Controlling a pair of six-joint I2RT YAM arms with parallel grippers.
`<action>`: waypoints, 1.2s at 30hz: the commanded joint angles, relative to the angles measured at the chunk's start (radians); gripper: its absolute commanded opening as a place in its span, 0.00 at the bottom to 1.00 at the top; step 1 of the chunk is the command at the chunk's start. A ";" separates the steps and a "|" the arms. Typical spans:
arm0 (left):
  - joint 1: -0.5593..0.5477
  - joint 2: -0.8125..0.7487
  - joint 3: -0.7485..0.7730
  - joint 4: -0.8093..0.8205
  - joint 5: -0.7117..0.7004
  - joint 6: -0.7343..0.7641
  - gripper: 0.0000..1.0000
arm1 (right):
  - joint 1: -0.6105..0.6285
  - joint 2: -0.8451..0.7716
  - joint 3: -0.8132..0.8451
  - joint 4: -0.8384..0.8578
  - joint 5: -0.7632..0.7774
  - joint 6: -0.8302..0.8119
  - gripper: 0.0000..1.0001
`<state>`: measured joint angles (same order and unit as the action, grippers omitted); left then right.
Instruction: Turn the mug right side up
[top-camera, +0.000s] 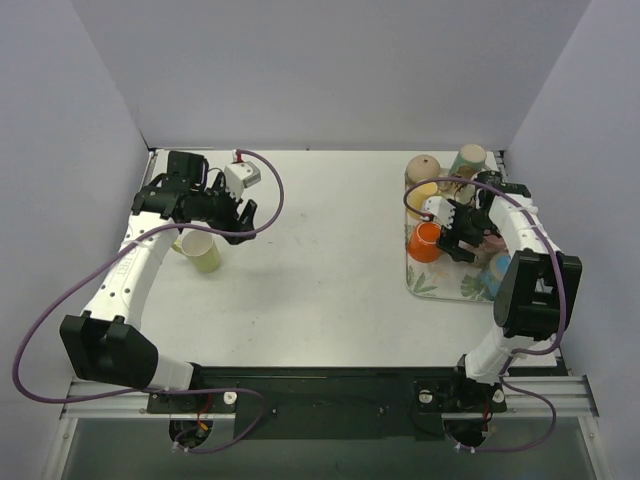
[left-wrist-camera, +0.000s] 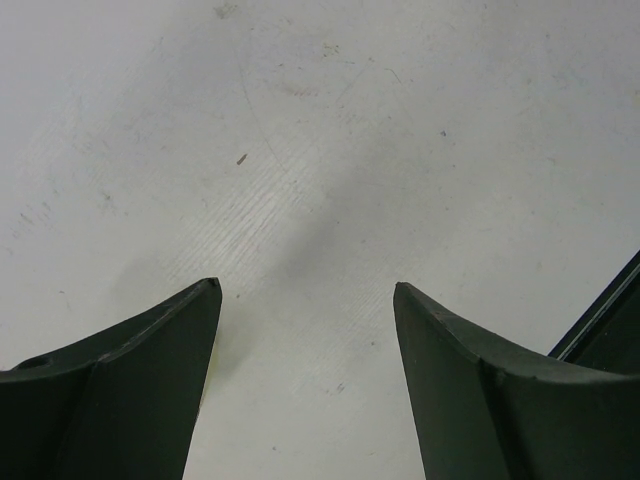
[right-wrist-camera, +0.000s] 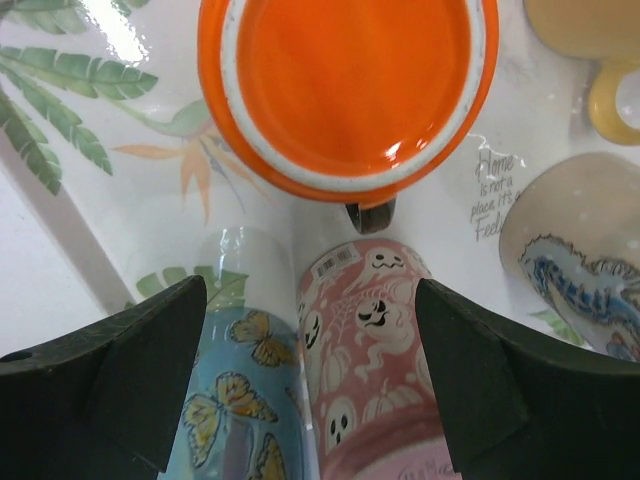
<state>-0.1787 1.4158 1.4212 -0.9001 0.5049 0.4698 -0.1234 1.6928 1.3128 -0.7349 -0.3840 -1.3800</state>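
Yellow mug (top-camera: 201, 251) at left, mid-table, looks mouth-up to me, so that flip reads done. Right gripper (top-camera: 462, 240) spread wide over tray (top-camera: 425, 286), straddling pink mug (right-wrist-camera: 370, 340) and blue mug (right-wrist-camera: 240, 410) lying flat, gripping neither; those may be left. Farther, left gripper (top-camera: 238, 215) wide, empty, just beyond it.
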 joint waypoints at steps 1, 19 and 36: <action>0.001 -0.002 0.012 0.061 0.030 -0.025 0.80 | 0.008 0.025 0.003 0.037 -0.012 -0.037 0.79; -0.001 0.018 0.018 0.081 0.023 -0.057 0.79 | 0.038 0.148 0.042 0.114 -0.036 -0.039 0.33; -0.010 -0.038 -0.034 0.150 0.110 -0.132 0.79 | 0.051 -0.143 -0.122 0.280 -0.067 0.240 0.00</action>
<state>-0.1825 1.4330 1.3968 -0.8207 0.5385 0.3824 -0.0898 1.7164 1.2472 -0.5617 -0.3958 -1.2900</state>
